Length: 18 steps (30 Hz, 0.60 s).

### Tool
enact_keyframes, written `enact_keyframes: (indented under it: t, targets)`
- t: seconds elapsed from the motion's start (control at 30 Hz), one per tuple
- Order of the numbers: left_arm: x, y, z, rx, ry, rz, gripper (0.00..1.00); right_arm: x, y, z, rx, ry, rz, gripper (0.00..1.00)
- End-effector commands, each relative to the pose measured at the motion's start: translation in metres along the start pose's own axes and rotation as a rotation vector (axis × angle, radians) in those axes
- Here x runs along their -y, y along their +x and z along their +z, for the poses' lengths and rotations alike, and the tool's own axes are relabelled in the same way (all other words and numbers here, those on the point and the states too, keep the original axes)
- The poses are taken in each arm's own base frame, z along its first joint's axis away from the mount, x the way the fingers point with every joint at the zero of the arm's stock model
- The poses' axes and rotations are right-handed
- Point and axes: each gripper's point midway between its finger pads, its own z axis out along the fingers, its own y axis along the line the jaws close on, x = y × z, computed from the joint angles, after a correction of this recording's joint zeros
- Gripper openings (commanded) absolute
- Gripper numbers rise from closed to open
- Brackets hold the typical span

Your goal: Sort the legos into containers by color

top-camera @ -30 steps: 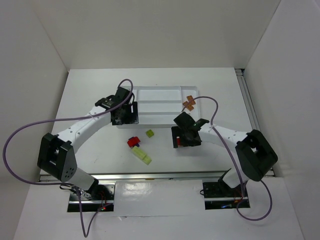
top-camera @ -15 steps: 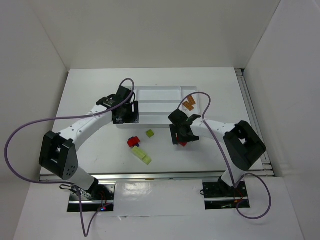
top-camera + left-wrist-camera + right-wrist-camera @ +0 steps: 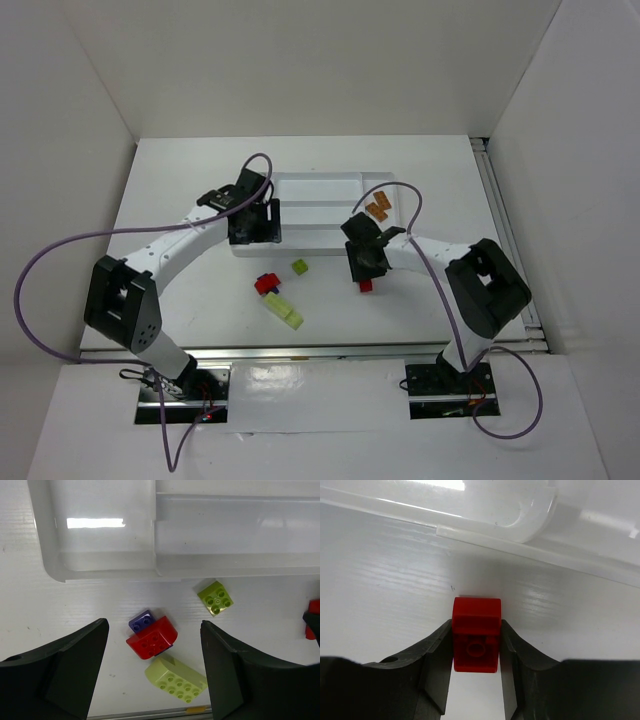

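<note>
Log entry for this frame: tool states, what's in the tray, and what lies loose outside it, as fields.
left tool: open, empty, above the loose bricks near the left end of the tray
right tool: shut on red brick, just off the tray's near edge
in tray: orange bricks, right end compartment
loose outside tray: small green brick; long green brick; curved red brick touching purple brick
sorted so far: orange only
</note>
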Motion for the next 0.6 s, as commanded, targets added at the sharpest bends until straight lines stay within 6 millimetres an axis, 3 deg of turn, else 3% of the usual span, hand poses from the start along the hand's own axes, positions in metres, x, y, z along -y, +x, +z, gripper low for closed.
enact_keyframes:
  t: [0.0, 0.07, 0.2, 0.27, 0.33, 0.4, 0.43, 0.5, 0.53, 0.57]
  targets:
    - [0.008, -0.018, -0.004, 0.04, 0.021, 0.007, 0.85, -0.009, -0.003, -0.006, 0.016, -0.054, 0.02, 0.28]
    - [0.006, -0.023, -0.006, 0.057, 0.008, 0.006, 0.85, -0.005, -0.013, -0.022, 0.056, -0.031, 0.017, 0.24]
    - [-0.004, -0.034, -0.014, 0.104, -0.035, -0.007, 0.85, -0.011, -0.058, -0.066, 0.199, -0.037, 0.045, 0.24]
    - [-0.009, -0.038, -0.016, 0.113, -0.05, -0.026, 0.85, -0.012, -0.079, -0.079, 0.259, -0.049, 0.058, 0.26]
    - [-0.019, -0.042, -0.019, 0.127, -0.081, -0.038, 0.85, -0.014, -0.107, -0.084, 0.312, -0.059, 0.079, 0.27]
    - [-0.027, -0.041, -0.02, 0.131, -0.126, -0.045, 0.85, -0.011, -0.126, -0.07, 0.321, -0.052, 0.098, 0.27]
    - [-0.036, -0.039, -0.021, 0.129, -0.175, -0.04, 0.85, -0.014, -0.148, -0.075, 0.363, -0.064, 0.115, 0.27]
    - [-0.041, -0.035, -0.022, 0.123, -0.193, -0.037, 0.85, -0.016, -0.174, -0.059, 0.399, -0.075, 0.118, 0.27]
    - [-0.045, -0.033, -0.02, 0.117, -0.201, -0.052, 0.85, -0.019, -0.204, -0.068, 0.456, -0.085, 0.123, 0.27]
    - [-0.045, -0.029, -0.018, 0.104, -0.196, -0.05, 0.85, -0.015, -0.218, -0.064, 0.464, -0.083, 0.128, 0.27]
